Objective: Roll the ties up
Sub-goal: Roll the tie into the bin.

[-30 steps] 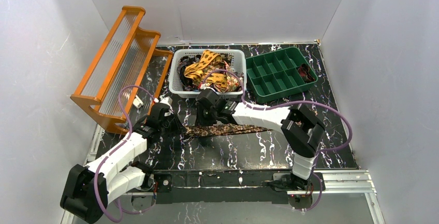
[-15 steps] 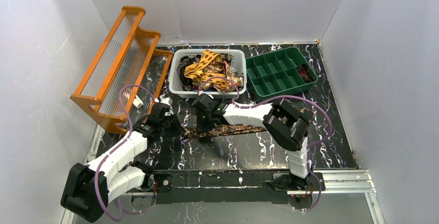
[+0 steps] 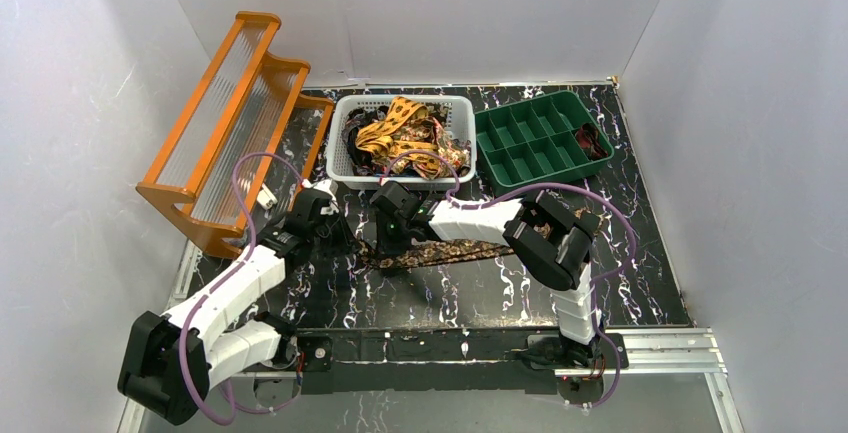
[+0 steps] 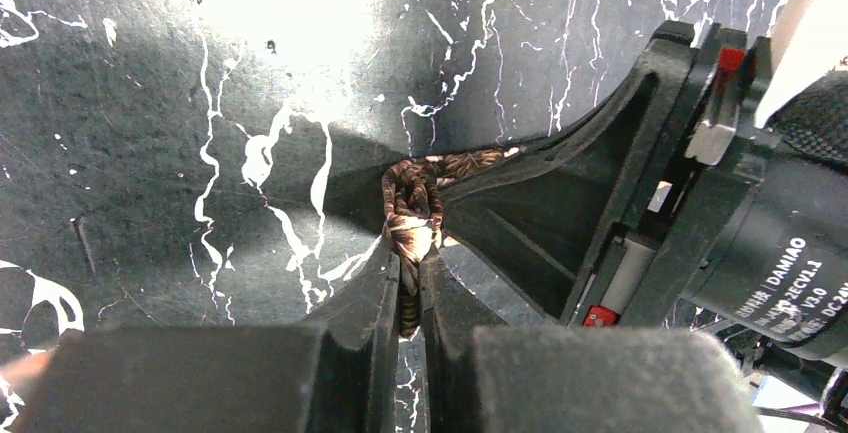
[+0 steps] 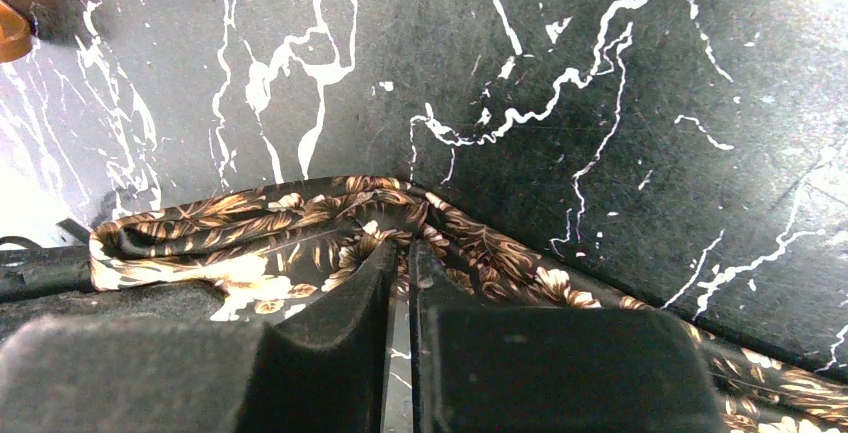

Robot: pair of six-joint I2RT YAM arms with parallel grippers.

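1. The tie (image 3: 465, 249), dark brown with a tan leaf print, is laid across the middle of the black marbled table (image 3: 480, 298), running left to right just ahead of the arm bases.
2. The left end of the tie is gathered into a small crumpled bunch. The rest is stretched out flat to the right, alongside the right forearm.
3. The left gripper (image 4: 405, 268) is closed on that bunch, and the fabric is pinched between its two fingertips a little above the table surface.
4. The right gripper (image 5: 400, 258) is positioned just beside the left gripper, on the right side of the bunch. Its fingers are drawn almost together, and a raised fold of the tie is clamped between the tips.
5. In the left wrist view, the black fingers of the right gripper are seen just to the right of the bunch. Whether the two grippers touch cannot be determined.
6. Heaped ties (image 3: 400, 131), yellow-orange and dark, are held in a white basket (image 3: 340, 168) at the far side of the table.
7. The basket is flanked by an orange rack (image 3: 235, 118) on the left and a green compartment tray (image 3: 535, 143) on the right.
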